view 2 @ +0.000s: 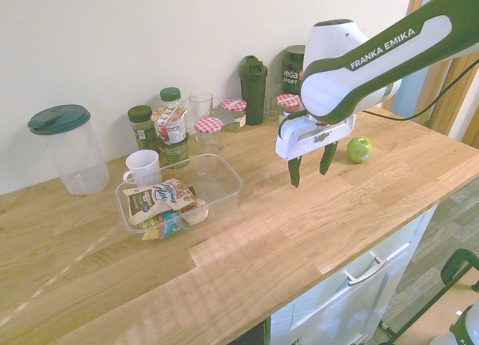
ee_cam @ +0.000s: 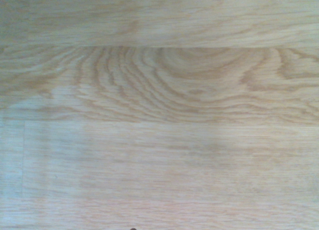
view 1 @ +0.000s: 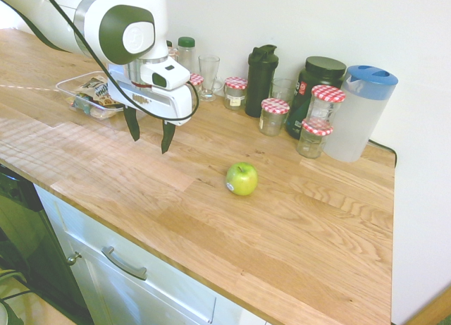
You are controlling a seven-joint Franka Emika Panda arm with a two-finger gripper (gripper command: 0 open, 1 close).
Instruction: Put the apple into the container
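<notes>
The white two-fingered tool with dark fingertips [view 1: 149,139] hangs over the pale wooden tabletop [view 1: 296,247], its fingers apart and nothing between them. Beyond it, on the side away from the container, sits the small round bright green apple [view 1: 242,179] with its short stem and pale sticker, resting on the wood well clear of the glass jars with red-checked lids [view 2: 208,133]. On the tool's other side stands the shallow rectangular clear plastic container [view 2: 224,198], with snack packets [view 2: 161,199] at one end and bare room at the other.

The step in hand looks to be the reach for the apple, with the grasp not yet made. The next move calls for shifting across until the fingers straddle the fruit, then lowering and closing evenly, since its round, smooth skin could roll away from an off-centre pinch.
</notes>
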